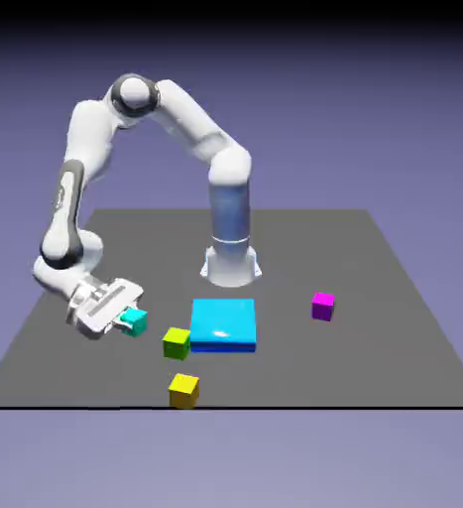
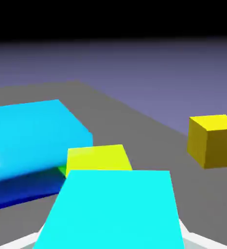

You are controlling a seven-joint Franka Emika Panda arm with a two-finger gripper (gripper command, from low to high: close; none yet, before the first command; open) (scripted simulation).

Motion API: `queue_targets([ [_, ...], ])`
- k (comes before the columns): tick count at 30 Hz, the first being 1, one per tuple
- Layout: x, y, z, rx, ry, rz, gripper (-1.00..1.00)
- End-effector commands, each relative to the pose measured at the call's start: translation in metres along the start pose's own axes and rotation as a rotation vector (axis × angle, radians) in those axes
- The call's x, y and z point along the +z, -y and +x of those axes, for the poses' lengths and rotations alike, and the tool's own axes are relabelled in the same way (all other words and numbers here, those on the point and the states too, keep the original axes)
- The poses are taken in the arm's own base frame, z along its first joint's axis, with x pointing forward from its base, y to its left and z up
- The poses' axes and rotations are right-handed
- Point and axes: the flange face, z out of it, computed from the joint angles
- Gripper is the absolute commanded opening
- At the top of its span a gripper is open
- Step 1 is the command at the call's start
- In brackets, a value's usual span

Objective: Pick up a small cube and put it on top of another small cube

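Tool [image 1: 126,319]: closed on teal cube [image 1: 135,321], tilted near the surface [image 1: 394,298]. Advice: lift clear, level it, centre squarely over olive cube [image 1: 176,342] before lowering

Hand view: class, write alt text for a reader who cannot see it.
A teal cube fills the lower middle, held in the shut pincer. Beyond it sit an olive-green cube and a flat bright-blue block, with a yellow cube apart on the grey table.
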Motion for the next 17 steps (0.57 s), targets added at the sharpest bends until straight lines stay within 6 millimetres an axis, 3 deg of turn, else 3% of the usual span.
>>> queue_targets([
  [1, 0.005, 0.004, 0.005, -0.005, 0.008, 0.010, -1.00],
  [7, 0.027, 0.031, 0.039, -0.061, 0.076, 0.042, -1.00],
  [9, 0.028, 0.033, 0.042, -0.066, 0.081, 0.042, -1.00],
  [13, 0.084, 0.021, 0.025, -0.065, 0.081, 0.041, -1.00],
  [14, 0.084, 0.021, 0.025, -0.065, 0.081, 0.041, 1.00],
  [15, 0.084, 0.021, 0.025, -0.065, 0.081, 0.041, 1.00],
  [17, 0.054, 0.026, 0.034, -0.066, 0.079, 0.041, 1.00],
])
